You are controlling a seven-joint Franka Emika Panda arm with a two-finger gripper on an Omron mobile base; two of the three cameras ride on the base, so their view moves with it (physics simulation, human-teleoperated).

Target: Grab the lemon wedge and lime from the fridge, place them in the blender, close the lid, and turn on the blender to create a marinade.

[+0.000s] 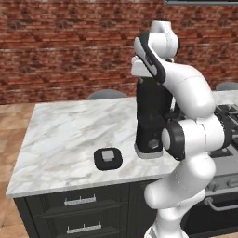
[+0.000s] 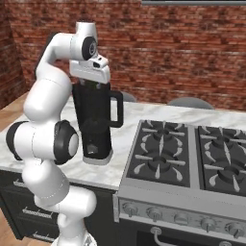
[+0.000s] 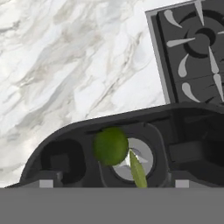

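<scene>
My gripper (image 3: pixel 113 185) hangs directly over the open top of the black blender (image 3: pixel 131 127), its fingertips far apart and nothing between them. Down in the jar the dark green lime (image 3: pixel 110 145) lies beside the blade hub, with the thin yellowish-green lemon wedge (image 3: pixel 138 169) just to its right. From the base cameras the hand (image 1: pixel 141 65) sits right on the jar's rim, and the blender (image 2: pixel 96 125) stands upright on the marble counter (image 1: pixel 65 135). The black lid (image 1: pixel 108 158) lies flat on the counter, left of the blender's foot. The fridge is out of view.
A gas stove (image 2: pixel 192 158) with dark burners adjoins the counter to the blender's right. Dark drawers (image 1: pixel 79 201) run below the counter's front edge. A brick wall stands behind, and chair backs (image 1: pixel 107 94) rise beyond the counter.
</scene>
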